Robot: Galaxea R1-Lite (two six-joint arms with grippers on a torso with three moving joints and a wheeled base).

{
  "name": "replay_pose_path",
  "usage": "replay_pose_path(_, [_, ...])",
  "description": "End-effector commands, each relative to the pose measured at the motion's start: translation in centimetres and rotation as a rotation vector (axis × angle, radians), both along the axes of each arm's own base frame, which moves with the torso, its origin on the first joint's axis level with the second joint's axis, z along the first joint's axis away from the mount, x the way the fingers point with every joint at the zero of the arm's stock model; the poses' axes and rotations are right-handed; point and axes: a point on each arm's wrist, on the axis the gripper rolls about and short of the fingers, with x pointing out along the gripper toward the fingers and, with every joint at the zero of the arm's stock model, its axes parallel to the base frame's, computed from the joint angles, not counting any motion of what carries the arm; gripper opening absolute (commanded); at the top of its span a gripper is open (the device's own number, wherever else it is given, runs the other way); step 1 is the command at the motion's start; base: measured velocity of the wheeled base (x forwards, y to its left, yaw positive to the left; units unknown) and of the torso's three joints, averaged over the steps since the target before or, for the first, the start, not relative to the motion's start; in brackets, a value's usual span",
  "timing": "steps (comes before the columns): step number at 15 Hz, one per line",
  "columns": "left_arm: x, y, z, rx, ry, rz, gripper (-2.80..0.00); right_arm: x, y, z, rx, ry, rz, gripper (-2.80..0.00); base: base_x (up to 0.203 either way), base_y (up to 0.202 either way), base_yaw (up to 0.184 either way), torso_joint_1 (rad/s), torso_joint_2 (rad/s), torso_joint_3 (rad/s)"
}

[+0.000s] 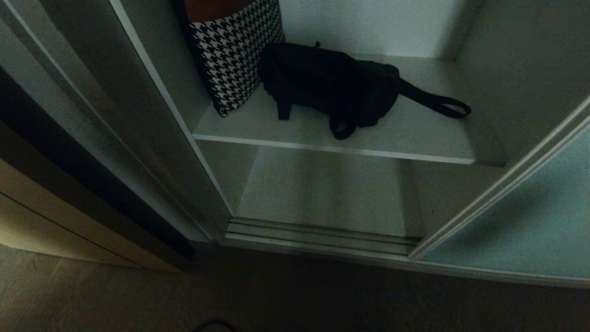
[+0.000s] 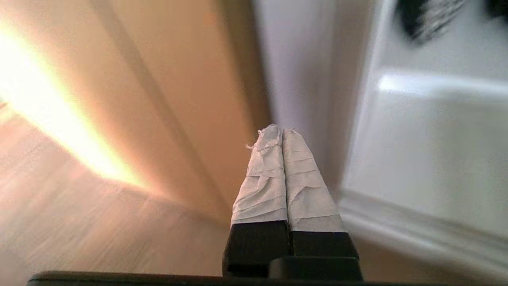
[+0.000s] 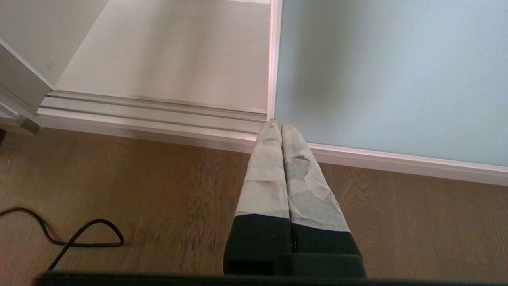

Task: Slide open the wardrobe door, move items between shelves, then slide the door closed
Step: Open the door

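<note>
Far left, one beige cabinet front point(image 1: 55, 216) sits beside the wardrobe's open bay, above the wooden floor point(image 1: 138, 299). Inside the bay there are two shelves: the upper shelf point(image 1: 415, 138) carries everything, the lower shelf point(image 1: 322, 193) sits bare under it, just behind the grooved track point(image 1: 318, 235). Two items up top: one houndstooth bag point(image 1: 235, 55) leaning upright at the left end, and one black bag point(image 1: 329, 85) slumped right against it, one of its straps looping out toward the right wall. On the right, the one frosted door point(image 1: 521, 221) stands slid aside, leaving the bay open.

Neither arm shows from the head. The left gripper point(image 2: 281, 133) hangs low near the cabinet front, its two taped fingers point(image 2: 262, 178) pressed together, empty. The right gripper point(image 3: 281, 126) hovers over the floor by the door's lower corner, its two fingers also pressed together, empty. One black cable point(image 3: 71, 238) curls on the floor.
</note>
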Motion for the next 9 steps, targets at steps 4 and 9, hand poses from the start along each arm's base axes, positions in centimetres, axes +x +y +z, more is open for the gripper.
replay_pose_path(4, [-3.0,0.1,-6.8,0.02,0.044,-0.038,-2.8,0.0,0.0,0.0,0.001,-0.001,0.0,-2.8,0.0,0.0,0.0,0.0,0.0,0.0])
replay_pose_path(9, [-3.7,-0.5,-11.2,0.025,0.138,-0.276,-2.8,0.0,0.0,0.0,0.001,-0.001,0.0,-2.8,0.0,0.0,0.0,0.0,0.0,0.0])
